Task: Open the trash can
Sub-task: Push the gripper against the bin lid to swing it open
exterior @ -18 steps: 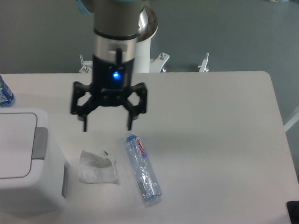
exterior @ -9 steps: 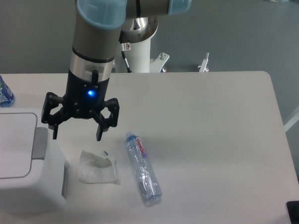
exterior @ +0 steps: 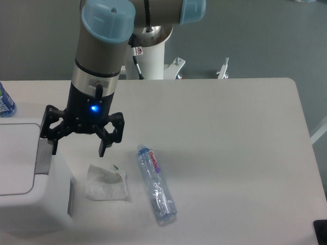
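The trash can (exterior: 18, 208) is a large white boxy bin at the lower left, cut off by the frame edge. Its flat lid panel (exterior: 7, 156) lies shut, and a grey push-button strip (exterior: 42, 161) runs along its right side. My gripper (exterior: 78, 149) hangs open just right of the bin. Its left finger hovers at the top of the grey strip, its right finger over bare table; whether the left finger touches the strip I cannot tell. Nothing sits between the fingers.
A crumpled white tissue (exterior: 106, 182) lies on the table beside the bin. An empty clear plastic bottle (exterior: 156, 184) lies right of it. A blue-labelled bottle (exterior: 0, 99) stands at the far left edge. The table's right edge (exterior: 309, 145) slants away.
The arm has swung left across the table, from above the lying bottle to the bin's right side, and has dropped slightly. The gripper stayed open throughout.
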Controlling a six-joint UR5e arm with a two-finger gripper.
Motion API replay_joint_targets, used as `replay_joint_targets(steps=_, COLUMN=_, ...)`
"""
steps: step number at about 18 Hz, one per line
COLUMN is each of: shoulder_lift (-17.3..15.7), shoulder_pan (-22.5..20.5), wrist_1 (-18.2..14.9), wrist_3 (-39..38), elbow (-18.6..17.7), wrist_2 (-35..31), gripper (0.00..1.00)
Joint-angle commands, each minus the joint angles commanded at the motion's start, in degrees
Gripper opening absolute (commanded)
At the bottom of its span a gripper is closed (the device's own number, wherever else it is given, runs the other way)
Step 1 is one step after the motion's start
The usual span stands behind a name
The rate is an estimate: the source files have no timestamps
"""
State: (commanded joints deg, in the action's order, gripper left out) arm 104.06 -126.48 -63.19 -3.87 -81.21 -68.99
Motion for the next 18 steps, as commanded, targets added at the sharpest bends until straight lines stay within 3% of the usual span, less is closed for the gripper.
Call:
replay_joint_targets(steps=4, shoulder_lift=0.88, shoulder_pan=0.88, wrist_1=2.28, wrist_3=-0.87, elbow=-0.17, wrist_2=-0.09, gripper=1.0)
replay_joint_targets(steps=18, shoulder_lift=2.02, shoulder_pan=1.58, wrist_1=2.46, wrist_3=-0.88, elbow=-0.26, wrist_2=-0.26, gripper=1.0)
